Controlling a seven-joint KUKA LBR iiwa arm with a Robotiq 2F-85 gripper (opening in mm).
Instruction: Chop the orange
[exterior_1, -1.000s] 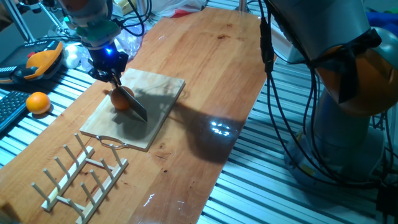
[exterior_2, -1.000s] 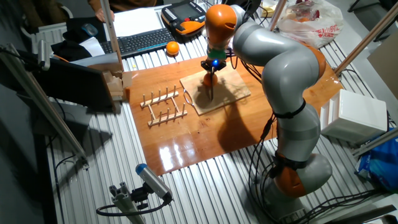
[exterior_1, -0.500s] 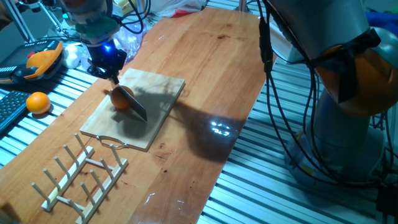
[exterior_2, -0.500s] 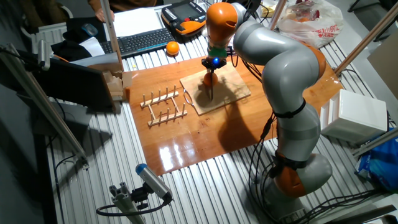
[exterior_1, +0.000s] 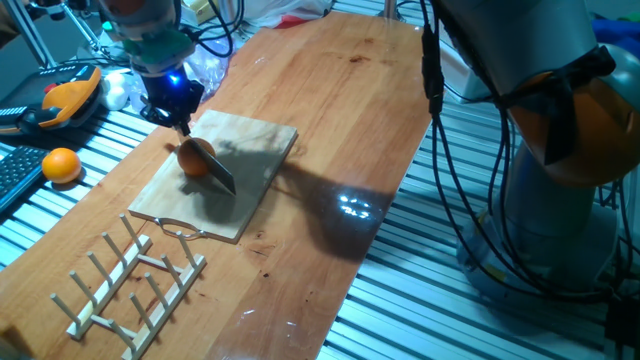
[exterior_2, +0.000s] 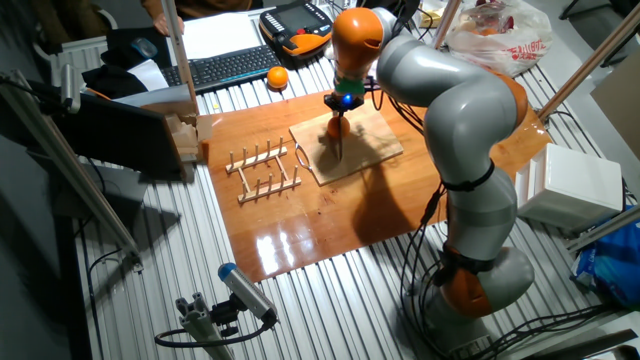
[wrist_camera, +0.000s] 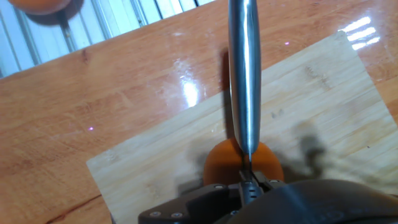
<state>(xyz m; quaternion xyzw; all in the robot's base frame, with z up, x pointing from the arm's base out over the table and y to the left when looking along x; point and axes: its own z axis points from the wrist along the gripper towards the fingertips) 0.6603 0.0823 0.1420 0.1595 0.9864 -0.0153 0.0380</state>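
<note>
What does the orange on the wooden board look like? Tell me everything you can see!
The small round bright-orange fruit sits on the pale wooden cutting board, near the board's middle. Its skin looks smooth and it seems whole; no cut face shows. A shiny metal knife blade held by the robot's gripper lies across its top, hiding part of it. How deep the blade sits cannot be told.

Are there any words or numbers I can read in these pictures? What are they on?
None can be read.
The plastic bag has red print, too blurred to read.
The keyboard keys are too small to read.
The orange, the knife and the cutting board show no writing.
</note>
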